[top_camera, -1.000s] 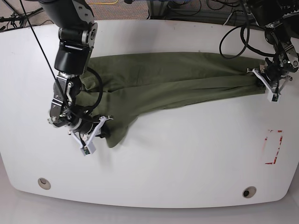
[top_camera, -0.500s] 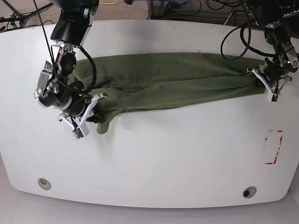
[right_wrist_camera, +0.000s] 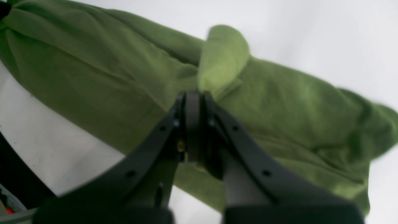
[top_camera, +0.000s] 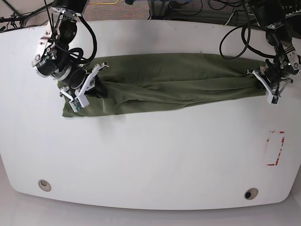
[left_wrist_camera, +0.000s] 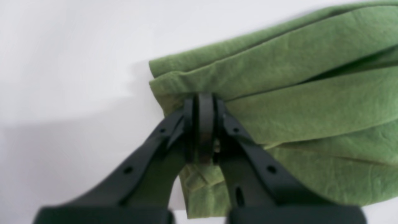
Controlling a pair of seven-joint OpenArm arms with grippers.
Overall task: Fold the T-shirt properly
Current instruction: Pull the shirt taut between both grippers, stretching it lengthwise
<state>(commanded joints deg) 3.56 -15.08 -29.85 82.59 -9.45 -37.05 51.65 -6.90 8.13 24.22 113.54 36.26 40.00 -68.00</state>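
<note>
My base camera hangs high over the white table and looks almost straight down, far enough back to take in nearly the whole top, with the T-shirt stretched between 10 and 2 o'clock. My left wrist camera sits just behind the left gripper, very near the cloth at the base view's 2 o'clock end. My right wrist camera rides behind the right gripper at the 10 o'clock end, and all three share the shirt.
</note>
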